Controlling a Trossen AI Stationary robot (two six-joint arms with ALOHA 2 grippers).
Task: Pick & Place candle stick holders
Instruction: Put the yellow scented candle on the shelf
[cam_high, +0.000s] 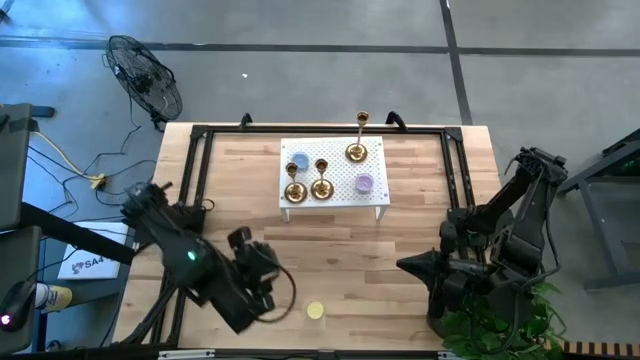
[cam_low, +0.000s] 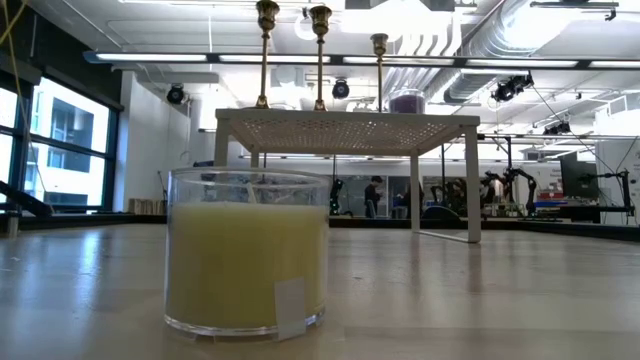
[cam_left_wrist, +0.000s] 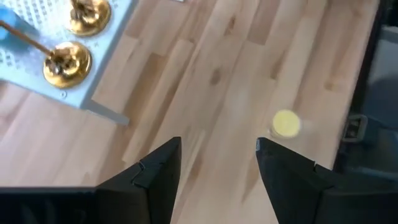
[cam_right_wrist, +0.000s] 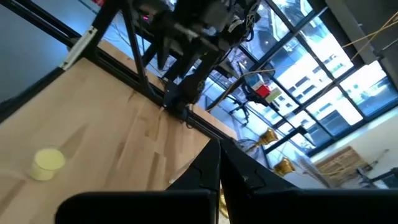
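Note:
Three gold candle stick holders (cam_high: 321, 187) stand upright by their round bases on a white perforated stand (cam_high: 335, 205) at the table's far middle. One of them (cam_high: 356, 150) has a taller slim stem. The low view shows their stems (cam_low: 320, 50) above the stand top (cam_low: 348, 125). Two bases (cam_left_wrist: 67, 63) show in the left wrist view. My left gripper (cam_high: 268, 262) (cam_left_wrist: 217, 162) hovers open over the near left of the table, with nothing between its fingers. My right gripper (cam_high: 408, 265) (cam_right_wrist: 219, 163) is shut and empty, held above the near right.
A yellow candle in a glass jar (cam_high: 315, 311) (cam_low: 247, 255) (cam_left_wrist: 286, 123) (cam_right_wrist: 48, 162) stands near the table's near edge, between the two arms. A purple cup (cam_high: 364, 183) and a blue item (cam_high: 298, 160) share the stand. A black frame (cam_high: 200, 150) runs around the table.

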